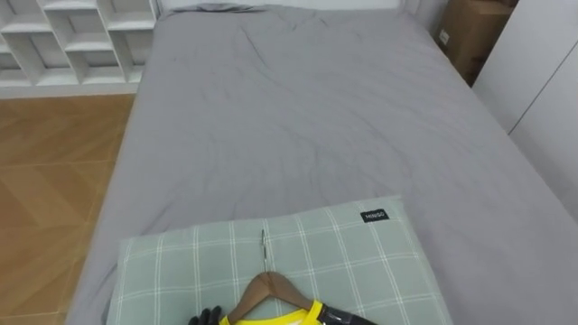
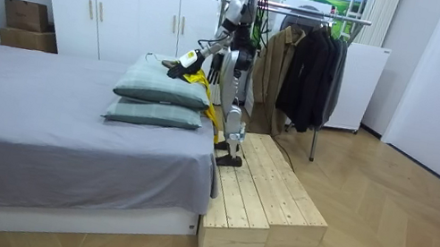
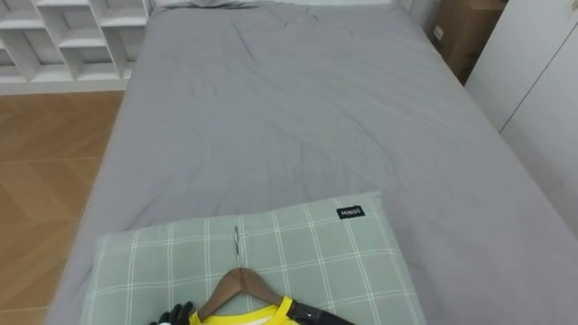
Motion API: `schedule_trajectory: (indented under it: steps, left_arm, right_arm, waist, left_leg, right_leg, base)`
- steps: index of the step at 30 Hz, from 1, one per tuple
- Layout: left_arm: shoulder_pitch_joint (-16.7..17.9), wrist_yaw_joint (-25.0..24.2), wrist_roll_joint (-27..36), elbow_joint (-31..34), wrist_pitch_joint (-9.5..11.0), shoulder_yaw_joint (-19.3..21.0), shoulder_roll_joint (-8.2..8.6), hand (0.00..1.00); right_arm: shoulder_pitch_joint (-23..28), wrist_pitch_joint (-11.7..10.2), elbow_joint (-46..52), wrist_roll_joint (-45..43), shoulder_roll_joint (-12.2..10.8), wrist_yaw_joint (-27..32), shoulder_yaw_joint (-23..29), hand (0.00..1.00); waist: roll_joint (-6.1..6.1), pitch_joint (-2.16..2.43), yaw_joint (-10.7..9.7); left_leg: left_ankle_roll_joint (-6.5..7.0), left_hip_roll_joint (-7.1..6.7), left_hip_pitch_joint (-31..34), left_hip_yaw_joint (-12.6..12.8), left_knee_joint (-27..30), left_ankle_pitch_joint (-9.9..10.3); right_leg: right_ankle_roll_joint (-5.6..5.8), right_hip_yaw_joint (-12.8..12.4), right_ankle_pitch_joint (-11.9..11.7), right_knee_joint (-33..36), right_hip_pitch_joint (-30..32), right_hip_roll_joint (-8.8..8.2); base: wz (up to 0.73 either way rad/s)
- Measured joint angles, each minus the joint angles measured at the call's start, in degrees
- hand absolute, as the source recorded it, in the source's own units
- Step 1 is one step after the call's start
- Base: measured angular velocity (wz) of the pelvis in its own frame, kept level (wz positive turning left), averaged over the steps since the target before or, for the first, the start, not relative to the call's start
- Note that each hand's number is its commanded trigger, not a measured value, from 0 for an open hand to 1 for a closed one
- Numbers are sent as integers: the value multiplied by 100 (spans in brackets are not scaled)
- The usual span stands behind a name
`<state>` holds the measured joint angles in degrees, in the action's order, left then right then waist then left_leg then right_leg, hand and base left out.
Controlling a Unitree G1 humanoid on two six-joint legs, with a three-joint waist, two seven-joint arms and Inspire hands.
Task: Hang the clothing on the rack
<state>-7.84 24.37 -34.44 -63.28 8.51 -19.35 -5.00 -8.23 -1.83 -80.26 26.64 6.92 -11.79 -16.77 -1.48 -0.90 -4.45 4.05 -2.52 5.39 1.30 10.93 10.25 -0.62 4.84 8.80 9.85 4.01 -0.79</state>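
Scene: a grey bed (image 1: pixel 316 117) is seen from above, taking up most of the eye views, with a green checked pillow (image 1: pixel 379 262) at the bottom of the frame
Robot: it is seen in the room view standing on a wooden platform (image 2: pixel 266 195) at the foot of the bed, faced toward the pillows, with a clothes rack (image 2: pixel 312 13) close behind it in the upper middle of the frame
Task's thing: a yellow garment (image 1: pixel 291 317) on a wooden hanger (image 1: pixel 271 287) is seen at the bottom centre of the eye views, on the pillow, the metal hook pointed toward the top of the frame; in the room view the cloth is seen hanging down beside the pillows
Left hand (image 1: pixel 206 318): dark fingers are seen at the bottom edge, just beside the hanger's left shoulder; they are open, not clenched on it
Right hand (image 1: pixel 348 317): it is out of frame in the eye views; it is open, with nothing held
Step judged: the hanger is still lying on the pillow and is not yet on the rack
Risk, slipping: the garment could be shed from the hanger if it is tilted during a turn toward the rack
Risk, snagging: the trailing cloth could be caught on the pillow or bed edge
Risk, footing: the platform is narrow, so a turn could be misjudged near its edge
Risk, hooking: the rail is crowded with dark coats (image 2: pixel 307 66), so the hook could be blocked or missed
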Motion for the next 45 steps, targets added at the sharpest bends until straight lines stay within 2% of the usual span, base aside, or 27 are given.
schedule_trajectory:
  steps: [3,18,24,25,26,27,28,32,37,45]
  left_arm:
    - [-29,41,1,-95,69,10,1,0]
    - [-171,54,138,-321,98,129,31,0]
    - [-174,159,244,-346,153,142,35,0]
    - [-175,174,245,-360,154,143,35,28]
    - [-175,178,245,-362,153,143,35,67]
    - [-174,193,245,-363,153,143,35,75]
    - [-175,216,245,-363,155,143,36,100]
    - [-206,374,246,-360,181,191,37,100]
    - [-444,543,523,-453,166,688,16,100]
    - [-512,637,570,-543,42,787,-5,100]
  right_arm:
    - [-8,-9,1,1,0,25,0,0]
    - [-79,17,-5,3,0,118,3,0]
    - [-92,46,15,-4,-1,116,4,0]
    - [-94,62,15,-5,-1,117,4,0]
    - [-94,65,15,-6,-1,117,4,0]
    - [-94,66,15,-11,-1,117,3,0]
    - [-94,66,15,-11,-1,117,2,0]
    - [-92,69,14,-11,-2,118,3,0]
    - [-179,71,16,6,-17,118,6,0]
    - [-181,134,38,11,-29,122,3,0]
  waist:
    - [-3,-2,1]
    - [-59,-27,24]
    - [-103,-9,49]
    - [-111,-4,52]
    - [-113,-2,53]
    - [-117,2,61]
    - [-122,24,77]
    - [-141,39,151]
    - [-147,41,180]
    - [-179,21,181]
  left_leg:
    - [0,-1,4,0,5,0]
    - [-1,3,7,-30,4,-1]
    - [-2,4,58,-13,1,-1]
    - [-2,3,58,-13,1,-1]
    - [-2,3,58,-12,1,0]
    - [-2,3,61,-10,1,0]
    - [-2,4,76,-6,3,-1]
    - [-4,10,111,-1,35,-2]
    - [-4,9,101,3,31,-1]
    - [-3,12,106,3,30,-1]
  right_leg:
    - [0,-1,0,0,0,-1]
    - [-1,-23,-1,2,7,5]
    - [-2,-5,-2,-1,34,13]
    - [-2,-5,-2,-2,34,14]
    - [-2,-5,-2,-2,34,15]
    - [-2,-5,-2,-3,40,15]
    - [-5,-6,-5,-2,72,15]
    - [-11,-3,-15,-3,98,16]
    - [-11,2,-28,-8,85,16]
    - [-11,11,-28,-20,83,12]
  base:
    - [0]
    - [0]
    - [0]
    - [0]
    - [0]
    - [0]
    - [0]
    - [0]
    - [0]
    - [0]
